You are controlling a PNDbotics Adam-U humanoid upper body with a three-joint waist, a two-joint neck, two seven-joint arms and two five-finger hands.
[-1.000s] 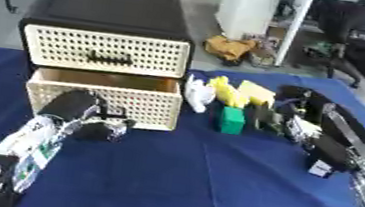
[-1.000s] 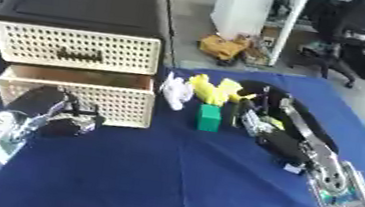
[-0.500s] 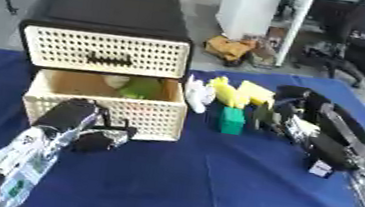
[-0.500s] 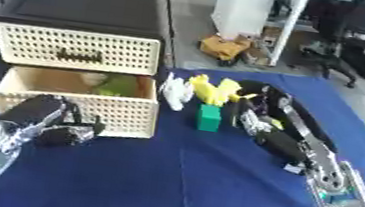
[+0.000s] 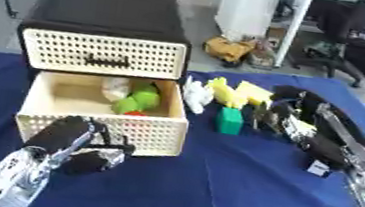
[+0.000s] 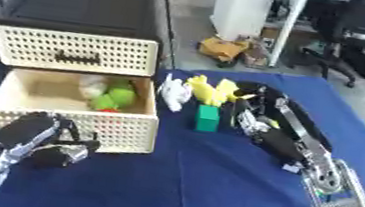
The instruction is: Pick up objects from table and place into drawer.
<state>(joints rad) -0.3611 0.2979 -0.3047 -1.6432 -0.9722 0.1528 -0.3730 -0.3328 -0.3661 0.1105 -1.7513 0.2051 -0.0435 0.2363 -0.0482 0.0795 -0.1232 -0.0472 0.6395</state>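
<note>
We see the lower drawer pulled well out of the cabinet now; a second ago it stood only a little way out. Its inside has opened to view, showing green, pale and red things lying toward the right. Our left robot hand has drawn back toward us with the drawer front, fingers curled at it.

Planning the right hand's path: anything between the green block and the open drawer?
In the left eye view, only bare blue cloth lies directly between the green block and the open drawer; a white object stands farther back, beside the drawer's far corner.
</note>
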